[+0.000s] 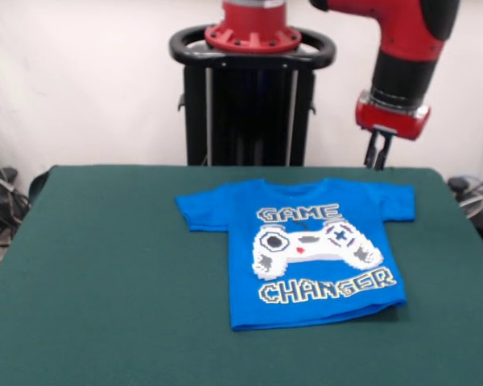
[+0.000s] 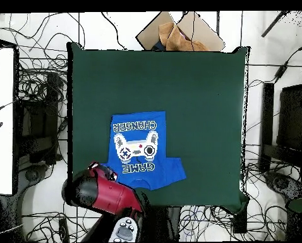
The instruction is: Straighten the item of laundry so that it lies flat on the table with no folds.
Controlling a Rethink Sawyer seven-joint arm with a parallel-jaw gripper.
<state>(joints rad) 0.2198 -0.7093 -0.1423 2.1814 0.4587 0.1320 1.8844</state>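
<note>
Surface (image 1: 105, 281) first: a broad stretch of dark green cloth, far wider than anything on it. Toward its robot-side edge lies the T-shirt (image 1: 306, 253), bright blue, print up, with "GAME CHANGER" and the pixel controller both fully readable. It looks close to flat already. One sleeve spreads out cleanly to the side; the other sleeve, below the arm, sits shorter and may be partly tucked, and the hem at that same lower corner shows a slight ripple with a shadow under it. In the overhead view the arm covers that side of the shirt.

Above the shirt's shoulder hangs the red and black arm (image 1: 402, 56), and at its end the pincer (image 1: 377, 153), clear of the cloth, holding nothing, its two tips drawn nearly together.

My worry is that a pinch at the tucked sleeve could lift the whole light shirt, dragging the flat part into new creases or toward the nearby edge.
</note>
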